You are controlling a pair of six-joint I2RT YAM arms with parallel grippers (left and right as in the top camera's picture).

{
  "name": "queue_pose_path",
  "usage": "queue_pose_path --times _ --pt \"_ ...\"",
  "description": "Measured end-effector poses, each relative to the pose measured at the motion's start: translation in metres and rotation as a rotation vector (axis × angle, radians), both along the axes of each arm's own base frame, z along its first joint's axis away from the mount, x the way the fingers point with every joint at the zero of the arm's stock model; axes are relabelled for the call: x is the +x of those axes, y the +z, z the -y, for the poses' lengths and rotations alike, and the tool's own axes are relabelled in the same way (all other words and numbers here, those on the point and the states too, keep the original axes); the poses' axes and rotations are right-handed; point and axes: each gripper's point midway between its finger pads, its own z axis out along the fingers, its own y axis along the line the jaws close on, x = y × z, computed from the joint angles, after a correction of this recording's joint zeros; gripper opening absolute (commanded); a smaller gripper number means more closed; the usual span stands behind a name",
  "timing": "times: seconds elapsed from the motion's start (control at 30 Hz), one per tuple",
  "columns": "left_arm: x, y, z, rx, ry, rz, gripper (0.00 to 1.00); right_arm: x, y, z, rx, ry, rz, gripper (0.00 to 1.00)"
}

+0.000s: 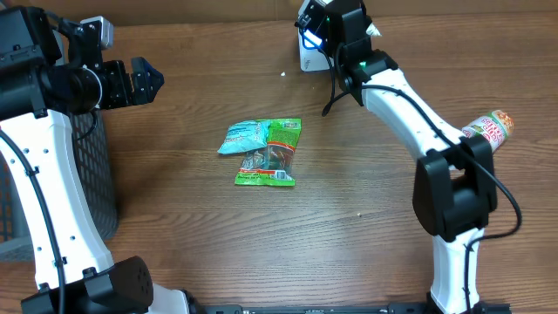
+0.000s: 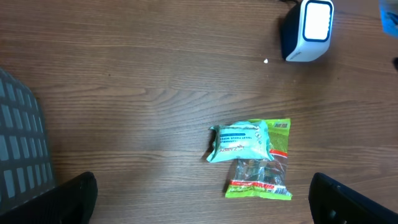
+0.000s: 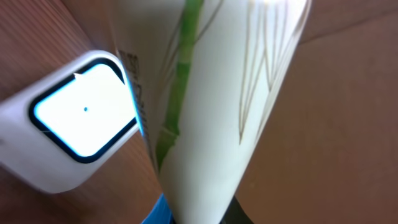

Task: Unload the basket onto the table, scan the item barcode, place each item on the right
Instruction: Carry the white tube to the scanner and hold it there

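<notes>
In the right wrist view, my right gripper (image 3: pixel 208 214) is shut on a white tube printed with green bamboo stalks (image 3: pixel 205 106). The tube hangs just in front of the white barcode scanner (image 3: pixel 62 143), whose window glows bright. From overhead, this gripper (image 1: pixel 318 30) sits at the table's far edge, right over the scanner (image 1: pixel 309 59). My left gripper (image 1: pixel 146 80) is open and empty at the far left, above the table. In its own view the dark fingers (image 2: pixel 68 199) stand wide apart, with a teal packet (image 2: pixel 239 142) and a green packet (image 2: pixel 264 177) lying ahead.
The teal packet (image 1: pixel 246 136) partly overlaps the green snack packet (image 1: pixel 270 155) at the table's middle. A printed cup (image 1: pixel 490 129) lies at the right, beside the right arm. A black mesh basket (image 1: pixel 87 174) stands at the left edge.
</notes>
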Motion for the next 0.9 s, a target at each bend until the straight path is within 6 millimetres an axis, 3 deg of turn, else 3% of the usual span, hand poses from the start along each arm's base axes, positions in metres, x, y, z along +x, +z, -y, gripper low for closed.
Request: queue_pose_path --times 0.3,0.67,0.9 --pt "0.0 0.0 0.0 0.0 0.0 0.0 1.0 0.027 -0.039 0.005 -0.103 0.01 0.052 0.04" --pt "0.0 0.0 0.0 0.0 0.0 0.0 1.0 0.028 -0.061 0.007 -0.168 0.032 0.014 0.04" --pt "0.0 0.0 0.0 0.0 0.0 0.0 1.0 0.03 -0.092 0.021 -0.206 -0.004 -0.032 0.04"
